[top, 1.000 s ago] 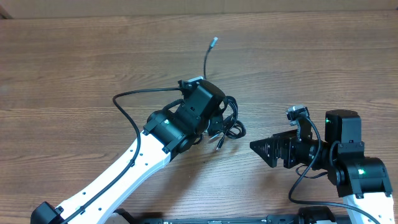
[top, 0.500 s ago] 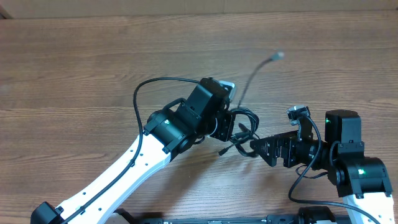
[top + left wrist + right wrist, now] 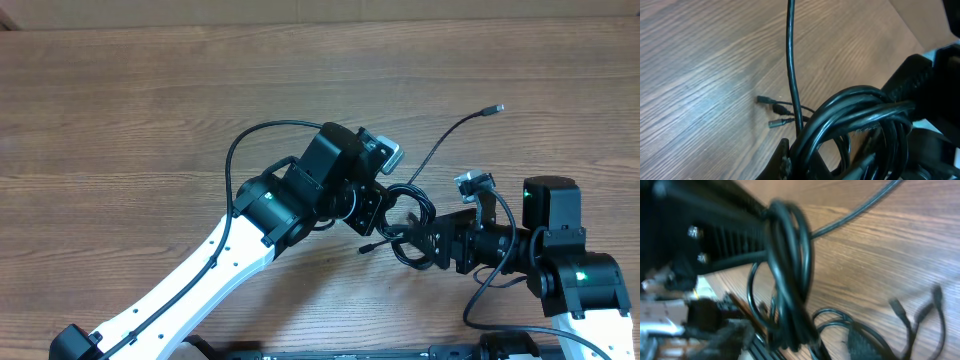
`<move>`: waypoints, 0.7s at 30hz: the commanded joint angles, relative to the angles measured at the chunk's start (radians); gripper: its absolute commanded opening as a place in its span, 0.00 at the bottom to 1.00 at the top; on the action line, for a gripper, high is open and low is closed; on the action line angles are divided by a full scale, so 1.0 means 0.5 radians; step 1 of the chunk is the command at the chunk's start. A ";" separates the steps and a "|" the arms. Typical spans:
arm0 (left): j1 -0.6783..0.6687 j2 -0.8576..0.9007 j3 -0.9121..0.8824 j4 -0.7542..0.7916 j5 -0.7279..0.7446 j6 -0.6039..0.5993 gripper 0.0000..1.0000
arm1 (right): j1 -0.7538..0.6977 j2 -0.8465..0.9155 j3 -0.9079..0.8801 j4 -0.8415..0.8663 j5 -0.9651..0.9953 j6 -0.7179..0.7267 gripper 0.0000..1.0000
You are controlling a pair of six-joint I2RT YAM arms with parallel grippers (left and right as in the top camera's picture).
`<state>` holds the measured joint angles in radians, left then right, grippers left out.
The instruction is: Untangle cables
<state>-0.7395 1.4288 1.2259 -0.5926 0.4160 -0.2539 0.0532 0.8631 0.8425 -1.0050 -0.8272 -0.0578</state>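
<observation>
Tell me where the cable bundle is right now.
Overhead view, right of centre: the cable bundle is pinched in the left gripper, right at the right gripper, with one plug end trailing up-right.

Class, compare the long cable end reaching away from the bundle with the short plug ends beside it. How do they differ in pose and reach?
The long cable end stretches far out from the bundle in a sweeping curve; the short plug ends poke out only slightly. The long cable end stands alone, while the short plug ends hang together in the air. Both are thin, black and plug-tipped.
</observation>
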 commanded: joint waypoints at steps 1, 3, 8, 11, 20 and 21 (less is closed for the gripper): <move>-0.017 -0.046 0.053 0.028 0.113 0.045 0.04 | 0.008 -0.011 0.045 0.033 -0.101 -0.058 0.33; -0.018 -0.046 0.053 0.028 0.114 0.045 0.04 | 0.008 -0.011 0.045 0.031 -0.101 -0.058 0.17; -0.018 -0.046 0.053 0.027 0.113 0.045 0.04 | 0.008 -0.011 0.045 0.030 -0.100 -0.058 0.04; -0.014 -0.046 0.053 0.028 0.091 0.045 0.18 | 0.008 -0.011 0.045 0.040 -0.098 -0.058 0.04; 0.124 -0.062 0.053 0.021 0.117 -0.195 1.00 | 0.007 -0.011 0.045 0.025 -0.092 -0.041 0.04; 0.159 -0.071 0.053 0.021 0.137 -0.227 1.00 | 0.007 -0.011 0.045 0.024 -0.091 -0.041 0.04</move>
<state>-0.7139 1.4284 1.2259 -0.5831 0.4534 -0.2916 0.0532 0.8631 0.8425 -0.9962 -0.8570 -0.0742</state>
